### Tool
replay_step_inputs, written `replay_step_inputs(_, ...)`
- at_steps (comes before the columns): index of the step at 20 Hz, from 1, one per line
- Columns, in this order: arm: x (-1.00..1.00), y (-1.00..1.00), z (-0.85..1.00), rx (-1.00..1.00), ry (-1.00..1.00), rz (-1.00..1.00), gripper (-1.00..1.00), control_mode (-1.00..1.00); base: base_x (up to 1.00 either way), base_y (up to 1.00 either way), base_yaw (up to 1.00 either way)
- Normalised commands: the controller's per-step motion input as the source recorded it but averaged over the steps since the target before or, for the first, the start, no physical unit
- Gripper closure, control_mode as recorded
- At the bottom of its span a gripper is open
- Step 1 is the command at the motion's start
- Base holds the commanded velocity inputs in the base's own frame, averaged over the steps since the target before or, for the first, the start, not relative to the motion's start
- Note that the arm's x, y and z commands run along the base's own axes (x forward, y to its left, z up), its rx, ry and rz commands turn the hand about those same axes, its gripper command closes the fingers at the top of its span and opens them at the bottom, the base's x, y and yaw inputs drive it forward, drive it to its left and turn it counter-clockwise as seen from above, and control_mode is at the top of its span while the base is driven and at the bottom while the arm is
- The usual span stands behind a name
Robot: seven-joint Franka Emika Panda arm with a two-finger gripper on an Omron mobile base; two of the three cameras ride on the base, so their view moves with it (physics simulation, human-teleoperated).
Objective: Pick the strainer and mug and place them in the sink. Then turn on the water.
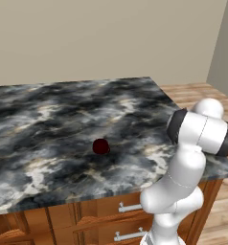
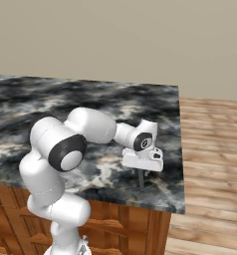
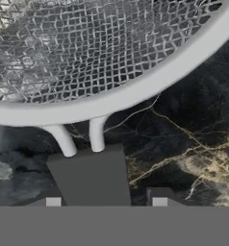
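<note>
Silvery mesh of the strainer sits close ahead of my gripper; its grey handle lies between the part-closed jaws, though I cannot tell if they grip it. No writing is legible. My hand works near the marbled counter's corner edge, the mug well apart on open counter.

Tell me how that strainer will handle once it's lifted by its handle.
The strainer is probably light, being open wire mesh. Held by its dark handle alone, the bowl could sag or swing. The rim looks rigid, so it likely keeps its shape.
</note>
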Motion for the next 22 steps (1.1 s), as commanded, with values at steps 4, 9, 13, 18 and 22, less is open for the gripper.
replay_step_inputs(4, -0.17, 0.00, 0.58, 0.00, 0.00, -0.06, 1.00, -1.00, 0.00, 0.00, 0.00)
replay_step_inputs(9, -0.39, 0.06, 0.57, -0.04, 0.00, -0.06, 1.00, -1.00, 0.00, 0.00, 0.00)
replay_step_inputs(13, -0.50, 0.26, 0.39, -0.09, -0.02, -0.07, 1.00, -1.00, 0.00, 0.00, 0.00)
replay_step_inputs(18, -0.54, 0.55, 0.43, -0.11, -0.03, -0.05, 1.00, -1.00, 0.00, 0.00, 0.00)
replay_step_inputs(22, -0.54, 0.69, 0.59, -0.10, -0.15, -0.10, 1.00, -1.00, 0.00, 0.00, 0.00)
